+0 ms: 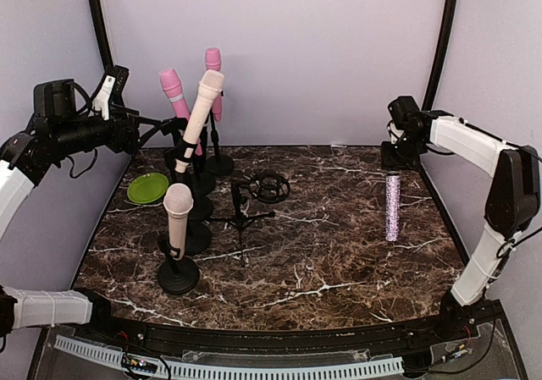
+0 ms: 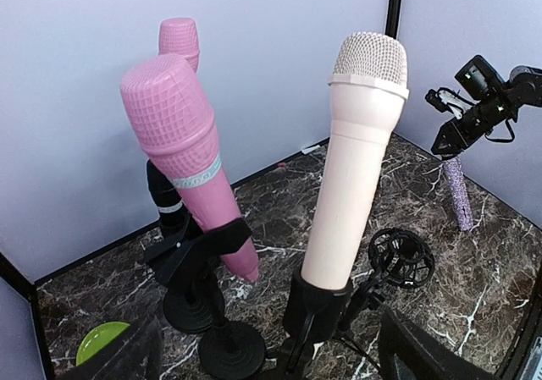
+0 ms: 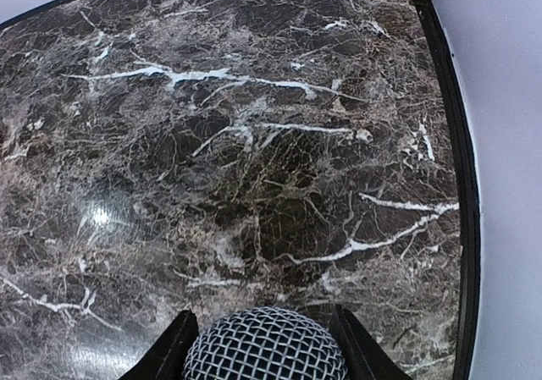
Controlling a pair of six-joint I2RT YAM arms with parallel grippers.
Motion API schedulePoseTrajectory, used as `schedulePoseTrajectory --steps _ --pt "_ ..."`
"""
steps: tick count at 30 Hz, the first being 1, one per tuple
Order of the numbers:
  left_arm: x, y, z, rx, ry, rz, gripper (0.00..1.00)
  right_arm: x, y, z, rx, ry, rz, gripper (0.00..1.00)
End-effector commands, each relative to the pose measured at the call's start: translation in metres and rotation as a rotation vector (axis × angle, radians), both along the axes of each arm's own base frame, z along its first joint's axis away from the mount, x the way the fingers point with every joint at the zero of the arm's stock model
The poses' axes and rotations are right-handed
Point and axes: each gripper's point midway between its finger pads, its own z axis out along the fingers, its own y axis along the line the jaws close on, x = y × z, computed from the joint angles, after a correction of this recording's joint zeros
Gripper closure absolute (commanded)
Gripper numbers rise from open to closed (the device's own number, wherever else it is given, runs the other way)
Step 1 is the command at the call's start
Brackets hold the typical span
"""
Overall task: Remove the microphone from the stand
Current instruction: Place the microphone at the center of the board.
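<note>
**Left-back corner crowded; centre and right of worktop (image 1: 339, 261) mostly open.**

Stands (image 1: 178, 276) sit base to base along the left side and run back toward the wall. The pink microphones (image 2: 182, 143) and the tall cream microphone (image 2: 356, 143) lean close up top, with only narrow gaps between heads. The tripod (image 1: 240, 209) spreads its legs just right of them, across any low approach from centre. Green plate (image 1: 147, 188) lies flat by the left edge. On the right stands only the glitter microphone (image 1: 393, 206), upright, its mesh head clamped in the right hand (image 3: 264, 346). The near strip is open.
</note>
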Motion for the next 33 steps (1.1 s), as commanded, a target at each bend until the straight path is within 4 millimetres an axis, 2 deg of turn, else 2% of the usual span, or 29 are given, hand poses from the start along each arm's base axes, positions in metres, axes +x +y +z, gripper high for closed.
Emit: schedulePoseTrajectory --steps 1,2,3,4,5,8,9,13,16,22,27,33 --pt "0.007 0.034 -0.040 0.034 0.056 0.177 0.10 0.031 0.005 -0.022 0.040 0.004 0.006 0.59" --pt "0.010 0.041 -0.041 0.021 0.041 0.224 0.10 0.037 0.005 -0.028 0.044 0.006 0.001 0.59" --pt "0.008 0.055 -0.053 0.032 0.043 0.295 0.10 0.044 0.006 -0.034 0.049 0.005 -0.003 0.58" --pt "0.008 0.061 -0.054 0.017 0.026 0.333 0.10 0.050 0.005 -0.041 0.053 0.005 -0.009 0.57" --pt "0.004 0.074 -0.065 0.030 0.022 0.401 0.09 0.056 0.005 -0.047 0.058 0.003 -0.016 0.56" --pt "-0.003 0.092 -0.081 0.060 -0.006 0.485 0.09 0.073 0.007 -0.071 0.075 0.018 -0.025 0.55" --pt "-0.006 0.096 -0.094 0.084 0.000 0.499 0.09 0.077 0.008 -0.080 0.079 0.028 -0.030 0.55" --pt "-0.009 0.101 -0.115 0.146 -0.029 0.506 0.09 0.087 0.011 -0.113 0.088 0.070 -0.050 0.55" --pt "-0.007 0.100 -0.115 0.153 -0.040 0.499 0.09 0.092 0.012 -0.126 0.098 0.061 -0.067 0.54" --pt "0.001 0.093 -0.133 0.175 0.019 0.464 0.09 0.095 0.010 -0.141 0.107 0.039 -0.097 0.49" --pt "0.001 0.093 -0.134 0.173 0.019 0.463 0.09 0.092 0.008 -0.157 0.099 0.057 -0.105 0.43" --pt "0.002 0.091 -0.139 0.178 0.033 0.453 0.09 0.087 0.005 -0.158 0.095 0.047 -0.108 0.31"
